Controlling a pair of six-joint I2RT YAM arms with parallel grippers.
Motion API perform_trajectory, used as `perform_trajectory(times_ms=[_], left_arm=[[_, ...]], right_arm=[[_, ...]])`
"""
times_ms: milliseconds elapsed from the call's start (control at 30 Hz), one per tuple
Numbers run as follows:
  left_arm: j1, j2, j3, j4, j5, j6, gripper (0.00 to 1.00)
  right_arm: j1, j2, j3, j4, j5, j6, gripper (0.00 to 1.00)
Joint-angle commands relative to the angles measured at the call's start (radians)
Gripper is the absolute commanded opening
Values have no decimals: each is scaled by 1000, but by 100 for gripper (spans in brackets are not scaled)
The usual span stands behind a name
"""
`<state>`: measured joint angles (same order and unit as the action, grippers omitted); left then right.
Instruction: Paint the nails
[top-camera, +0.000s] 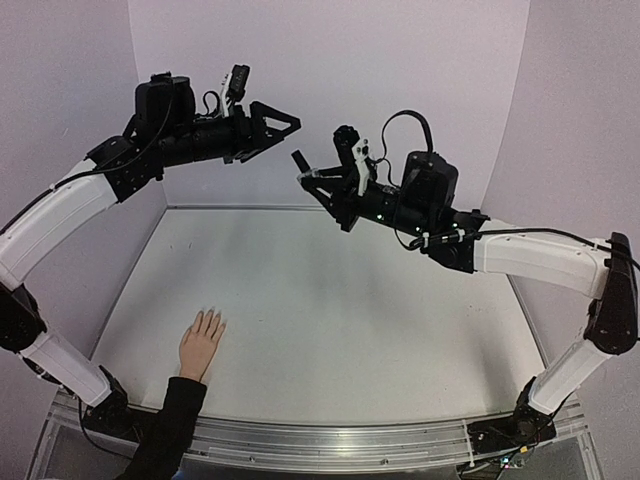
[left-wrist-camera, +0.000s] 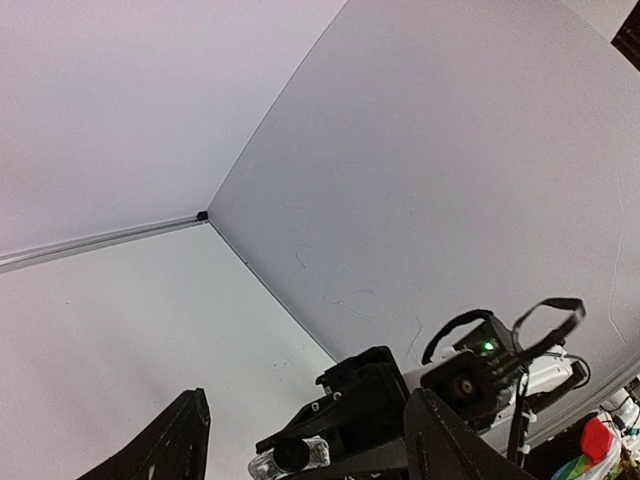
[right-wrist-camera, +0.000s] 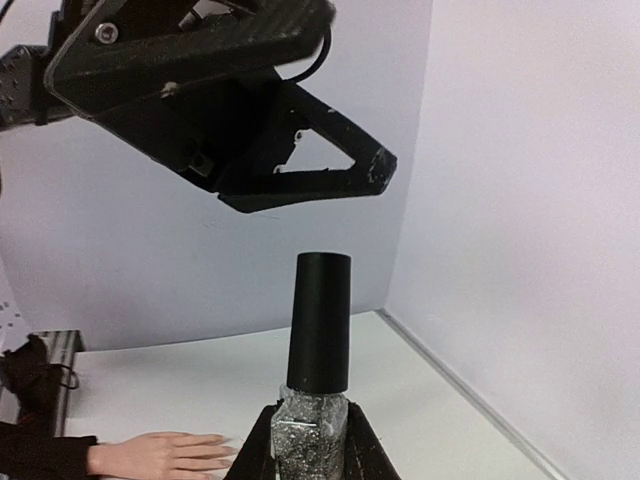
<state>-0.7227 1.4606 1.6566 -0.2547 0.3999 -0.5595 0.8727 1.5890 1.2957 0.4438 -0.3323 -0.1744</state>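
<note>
A pale peach hand (top-camera: 201, 343) with a black sleeve lies flat at the table's near left, fingers spread; its nails (top-camera: 210, 318) are tiny at the fingertips. The right wrist view shows the hand (right-wrist-camera: 160, 455) low at the left. My right gripper (top-camera: 312, 180) is held high over the table's far middle, shut on a glittery nail polish bottle (right-wrist-camera: 313, 435) whose black cap (right-wrist-camera: 319, 322) is on and points toward the left gripper. My left gripper (top-camera: 286, 122) hovers just left of and above that cap, open and holding nothing. From the left wrist, the bottle (left-wrist-camera: 290, 455) shows between the spread fingers (left-wrist-camera: 436, 440).
Pale walls (top-camera: 330, 90) close the table at the back and sides. A metal rail (top-camera: 340, 440) runs along the near edge, between the two arm bases. The black sleeve (top-camera: 170, 425) crosses that rail at the left.
</note>
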Motion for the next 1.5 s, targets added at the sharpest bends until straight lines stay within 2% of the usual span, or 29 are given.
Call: perform_trajectory(times_ms=[0, 100, 300, 467, 667, 1000, 1067, 1167, 1267, 1367, 1467], left_arm=[[3, 50, 52, -27, -10, -34, 66], [3, 64, 59, -29, -1, -38, 62], [4, 75, 41, 1, 8, -61, 63], [4, 92, 44, 39, 6, -71, 54], [2, 126, 73, 79, 26, -89, 53], [-4, 128, 61, 125, 54, -99, 26], [-6, 131, 63, 129, 68, -95, 17], [-7, 135, 55, 156, 120, -99, 3], [-10, 146, 43, 196, 224, -97, 0], [-20, 173, 51, 216, 403, -56, 0], [-38, 192, 56, 257, 612, 4, 0]], right_arm=[[26, -15, 43, 7, 226, -112, 0], [36, -13, 48, 7, 278, -132, 0], [50, 1, 65, 17, 375, -161, 0], [61, 12, 74, 22, 381, -184, 0], [67, 21, 86, 22, 381, -189, 0], [70, 29, 96, 19, 396, -193, 0], [71, 30, 99, 19, 404, -191, 0], [71, 34, 110, 19, 421, -178, 0], [70, 29, 121, 17, 411, -150, 0], [61, 4, 119, 12, 305, -106, 0], [0, -34, 127, -5, -160, 30, 0]])
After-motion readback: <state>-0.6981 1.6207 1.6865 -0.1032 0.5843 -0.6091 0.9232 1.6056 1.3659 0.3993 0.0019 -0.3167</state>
